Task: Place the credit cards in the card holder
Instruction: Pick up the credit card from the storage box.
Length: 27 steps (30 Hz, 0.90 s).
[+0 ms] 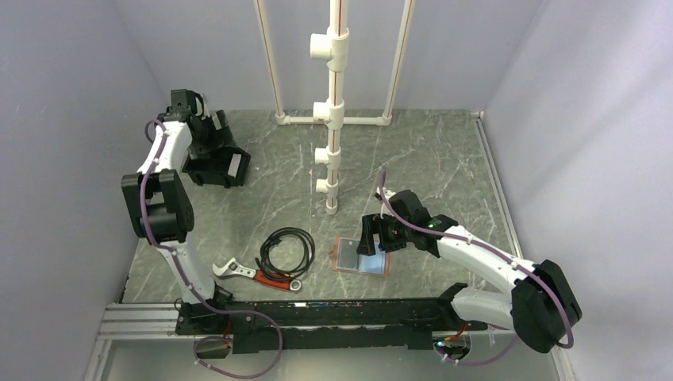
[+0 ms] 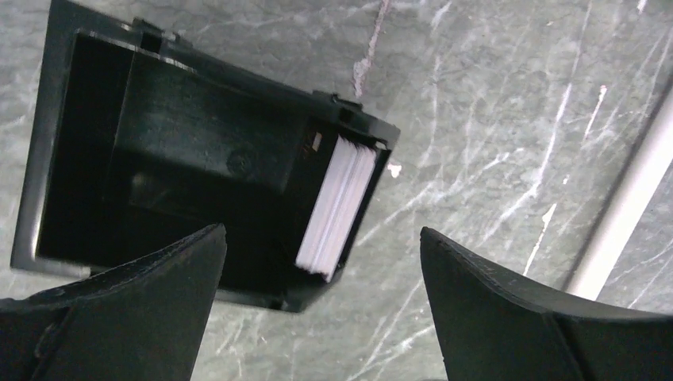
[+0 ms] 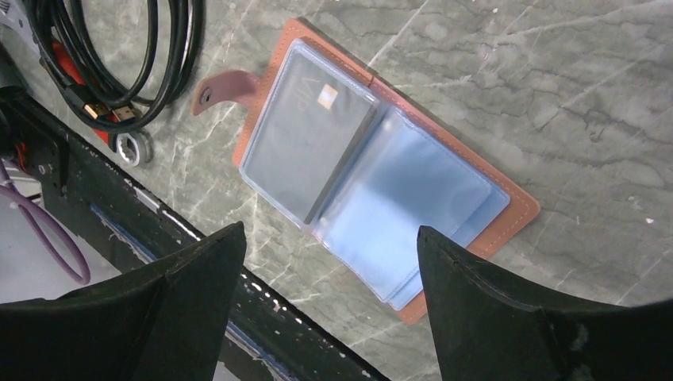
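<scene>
The left hand (image 2: 320,238) hangs spread wide over the black bin (image 2: 198,135) at the far left of the bench (image 2: 492,119), pinching nothing. A stack of pale credit cards (image 2: 337,206) stands on edge inside the bin against its right-hand wall. It is directly below the gap between the two fingers and apart from both.

The right hand (image 3: 329,234) is likewise spread and empty, poised above the card holder (image 3: 413,190). The holder lies opened flat on the bench, its brown rim and snap tab showing. In the right wrist view its left sleeve holds a grey card (image 3: 305,151) with a small chip, and the right sleeves look light blue. The holder sits under the gap between the fingers, touching neither. A coiled black cable (image 3: 151,48) lies just beside its tab end.
</scene>
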Each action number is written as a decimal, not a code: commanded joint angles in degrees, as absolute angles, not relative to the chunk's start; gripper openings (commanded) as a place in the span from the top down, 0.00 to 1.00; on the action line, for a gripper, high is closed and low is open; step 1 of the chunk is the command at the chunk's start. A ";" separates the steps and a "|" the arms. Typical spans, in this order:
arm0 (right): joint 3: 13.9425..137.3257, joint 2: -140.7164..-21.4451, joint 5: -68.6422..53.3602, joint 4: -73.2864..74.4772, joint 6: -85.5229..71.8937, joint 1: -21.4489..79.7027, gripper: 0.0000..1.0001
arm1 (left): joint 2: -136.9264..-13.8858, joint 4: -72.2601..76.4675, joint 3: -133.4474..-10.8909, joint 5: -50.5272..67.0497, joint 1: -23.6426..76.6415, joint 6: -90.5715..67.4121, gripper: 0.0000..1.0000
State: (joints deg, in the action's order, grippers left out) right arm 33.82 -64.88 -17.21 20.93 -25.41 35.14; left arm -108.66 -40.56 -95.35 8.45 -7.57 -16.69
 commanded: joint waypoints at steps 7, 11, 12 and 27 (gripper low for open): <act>35.40 -63.50 -19.56 19.16 -23.29 33.18 0.18 | -116.68 -37.66 -99.10 19.78 -9.33 -8.99 0.02; 35.09 -63.42 -19.60 18.99 -23.51 33.08 0.18 | -120.17 -37.12 -101.14 23.10 -9.70 -8.78 0.02; 35.05 -63.34 -19.60 19.06 -23.55 33.13 0.18 | -121.26 -37.48 -101.87 24.23 -9.78 -8.81 0.03; 33.60 -62.21 -19.42 18.65 -24.61 32.95 0.18 | -119.81 -35.40 -98.44 33.29 -9.92 -11.99 0.17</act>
State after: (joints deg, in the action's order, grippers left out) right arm 33.76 -62.98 -18.59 20.93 -24.47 33.12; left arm -124.07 -37.41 -99.66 28.88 -9.56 -11.51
